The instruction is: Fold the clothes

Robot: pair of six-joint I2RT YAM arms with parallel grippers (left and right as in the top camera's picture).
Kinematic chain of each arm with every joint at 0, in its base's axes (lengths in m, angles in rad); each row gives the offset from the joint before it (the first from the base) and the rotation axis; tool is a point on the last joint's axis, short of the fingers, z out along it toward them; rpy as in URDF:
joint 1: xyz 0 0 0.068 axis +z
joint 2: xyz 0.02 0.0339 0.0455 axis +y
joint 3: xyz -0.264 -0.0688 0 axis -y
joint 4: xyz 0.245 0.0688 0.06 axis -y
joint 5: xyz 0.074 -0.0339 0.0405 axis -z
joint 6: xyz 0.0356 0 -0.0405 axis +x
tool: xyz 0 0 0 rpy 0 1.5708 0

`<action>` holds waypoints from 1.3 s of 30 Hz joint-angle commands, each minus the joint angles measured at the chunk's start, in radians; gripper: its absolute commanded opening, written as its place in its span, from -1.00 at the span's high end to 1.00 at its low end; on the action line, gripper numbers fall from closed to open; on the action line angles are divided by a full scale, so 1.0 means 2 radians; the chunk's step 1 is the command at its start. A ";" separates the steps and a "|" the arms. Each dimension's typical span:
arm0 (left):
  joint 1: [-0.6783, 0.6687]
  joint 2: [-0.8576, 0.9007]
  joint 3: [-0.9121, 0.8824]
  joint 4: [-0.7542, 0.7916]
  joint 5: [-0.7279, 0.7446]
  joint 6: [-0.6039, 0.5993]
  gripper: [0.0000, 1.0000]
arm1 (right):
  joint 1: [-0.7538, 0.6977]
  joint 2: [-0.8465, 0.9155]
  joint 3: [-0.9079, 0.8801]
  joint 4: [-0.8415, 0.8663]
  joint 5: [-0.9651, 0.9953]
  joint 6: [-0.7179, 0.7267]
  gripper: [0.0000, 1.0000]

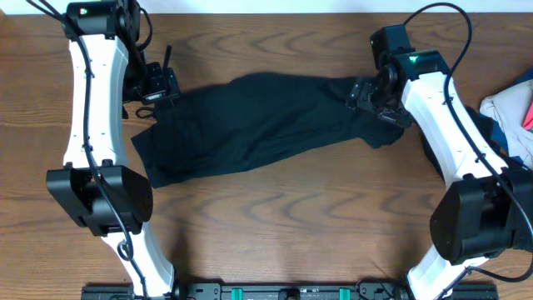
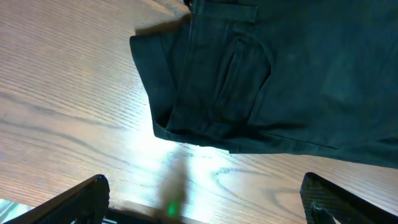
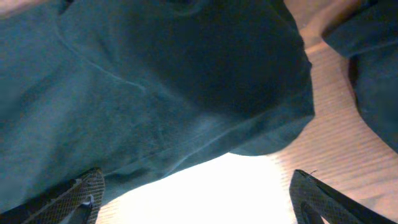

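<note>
On the table [image 1: 275, 242], the black trousers [image 1: 250, 125] lie spread across the middle, apparently not yet folded, a whitish garment [image 1: 510, 112] waits at right, and the left end effector [image 1: 158, 83] and right end effector [image 1: 366, 92] hover, fingers apart, at the trousers' far ends.

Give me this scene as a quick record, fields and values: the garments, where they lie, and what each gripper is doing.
surface: wooden table
main garment: black garment, spread across the middle, wrinkled, not folded
detail: pocket at its left end
second garment: whitish garment with pink and blue, at the table's right edge
left gripper: open, by the black garment's left end, holding nothing
right gripper: open, by its right end, holding nothing
</note>
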 commanded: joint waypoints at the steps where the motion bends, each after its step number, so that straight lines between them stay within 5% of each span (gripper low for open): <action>1: 0.002 -0.002 0.004 -0.025 0.040 0.006 -0.96 | -0.004 -0.030 0.005 0.019 -0.050 -0.041 -0.86; 7: -0.013 -0.002 0.003 -0.019 0.149 0.059 -0.96 | -0.007 -0.035 0.005 0.030 -0.105 -0.060 -0.98; 20: -0.073 -0.002 -0.086 0.060 0.153 0.064 -0.96 | -0.055 -0.034 -0.009 -0.058 -0.101 -0.063 -0.94; 24: -0.073 -0.002 -0.130 0.097 0.163 0.061 -0.96 | -0.056 -0.034 -0.025 -0.057 -0.139 -0.090 -0.71; 30: -0.073 -0.002 -0.189 0.149 0.172 0.063 -0.96 | -0.047 -0.034 -0.051 -0.054 -0.140 -0.191 0.28; 34: -0.073 -0.002 -0.214 0.176 0.174 0.063 -0.96 | -0.039 -0.034 -0.089 -0.027 -0.140 -0.212 0.74; 39: -0.073 -0.001 -0.232 0.201 0.174 0.065 -0.96 | -0.039 -0.034 -0.156 0.066 -0.146 -0.211 0.97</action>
